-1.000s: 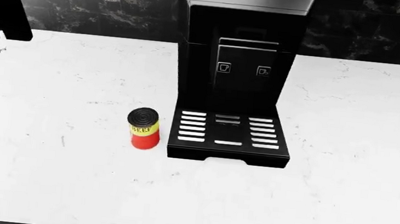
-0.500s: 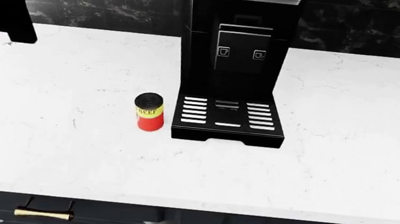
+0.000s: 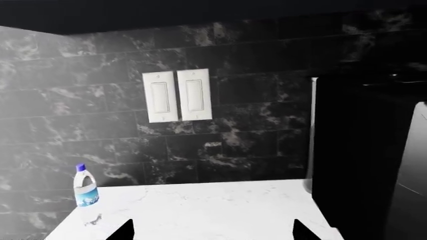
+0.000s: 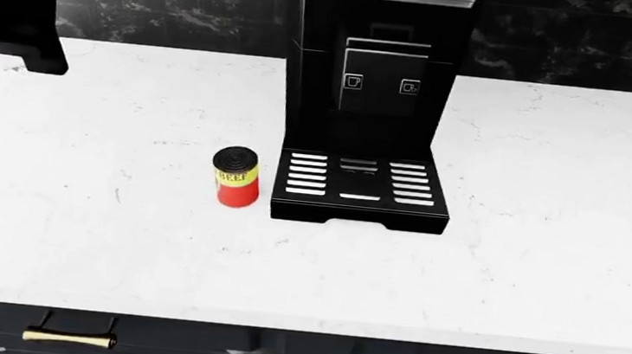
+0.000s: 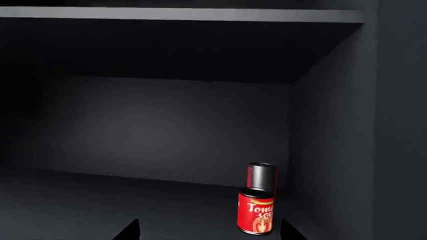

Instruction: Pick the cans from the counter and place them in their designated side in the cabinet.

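Red can (image 5: 255,210) upright on cabinet shelf, between open right pincer (image 5: 208,231) tips.

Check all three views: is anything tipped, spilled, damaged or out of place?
Nothing stands out. The BEEF can stands upright on the counter, the red can upright on the cabinet shelf, the bottle upright too.

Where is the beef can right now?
In the head view, the beef can stands upright on the counter, just left of the black coffee machine and its drip tray.
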